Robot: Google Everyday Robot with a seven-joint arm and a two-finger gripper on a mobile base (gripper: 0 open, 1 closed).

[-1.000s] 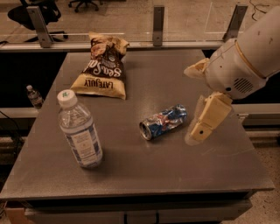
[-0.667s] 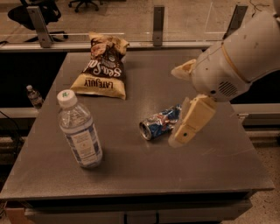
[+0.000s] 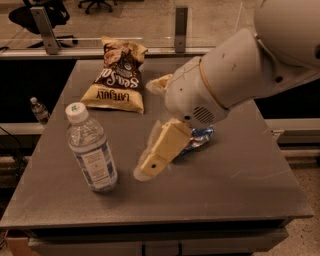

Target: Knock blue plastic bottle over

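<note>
**Jaws parted wide, our gripper (image 3: 148, 127) high beside the upright blue plastic bottle (image 3: 92, 150)**

Past the left edge a tiny bottle (image 3: 39, 110) stands off the table, no part of our job. The blue plastic bottle stands upright near the front-left corner, white cap up, nothing touching it; we judge the knock not yet made. A chip bag (image 3: 117, 75) lies flat toward the back edge, left of middle, well apart from the bottle.

Our gripper hangs empty over the middle of the table, just right of the bottle. One finger (image 3: 162, 147) slants down toward the bottle's base with its tip well above the surface; the other (image 3: 159, 84) is held high, close to the bag. We take the wide spread as meant for a sweep, not a grasp; a push high on the ribbed body should tip the bottle rather than slide it.

A crushed can (image 3: 202, 137) lies right of middle, partly hidden behind the lower finger; the arm (image 3: 240, 75) reaches in from the back-right corner.

The table (image 3: 240, 190) is dark, matte grey; we expect a toppled bottle could roll toward the front edge. Beyond the back edge runs a rail with metal posts (image 3: 181, 25); farther off, office chairs (image 3: 30, 12) on a pale floor.
</note>
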